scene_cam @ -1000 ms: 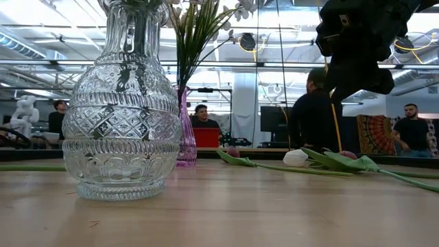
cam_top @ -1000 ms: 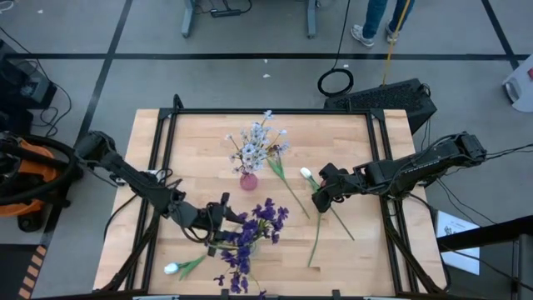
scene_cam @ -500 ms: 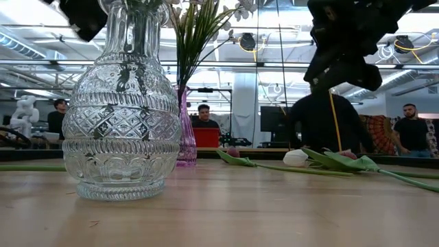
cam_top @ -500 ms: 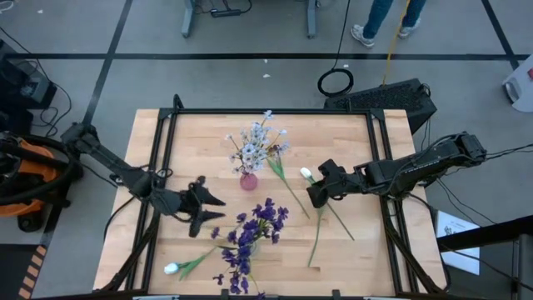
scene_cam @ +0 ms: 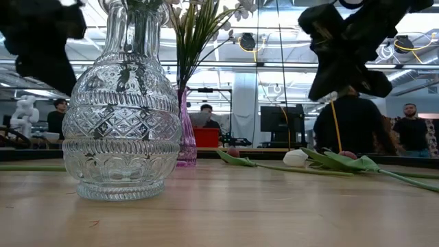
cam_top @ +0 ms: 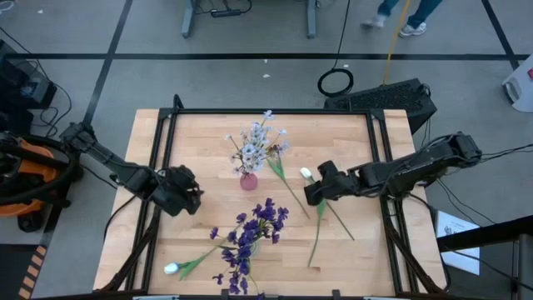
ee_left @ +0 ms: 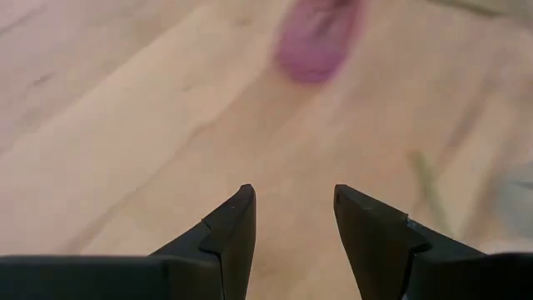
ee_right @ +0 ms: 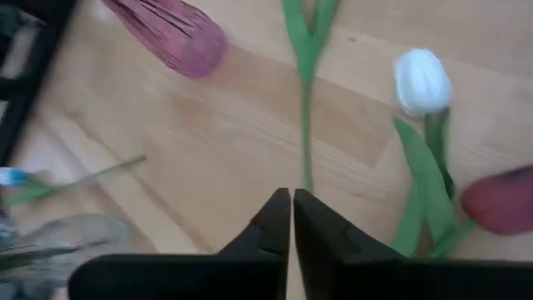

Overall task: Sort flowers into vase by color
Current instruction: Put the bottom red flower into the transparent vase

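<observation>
Flowers lie in 4 spots: purple ones (cam_top: 250, 237) in the clear vase (scene_cam: 122, 103) by the desk's near edge, pale ones (cam_top: 258, 143) in the pink vase (cam_top: 248, 180), a lone white tulip at the near left, tulips (cam_top: 310, 177) loose toward the right edge. Right gripper (cam_top: 314, 192) clenched, empty, above those tulips; left gripper (cam_top: 187, 188) released near the left edge.

A grey floor (cam_top: 250, 79) crossed by dark lines surrounds the wooden table (cam_top: 208, 142). A coiled black cable (cam_top: 336, 82) lies on it beyond the right gripper (cam_top: 310, 193). Across the room, people (scene_cam: 411, 134) stand near a red box (scene_cam: 206, 137) and a monitor (scene_cam: 281, 123) under bright ceiling lights (scene_cam: 27, 14).
</observation>
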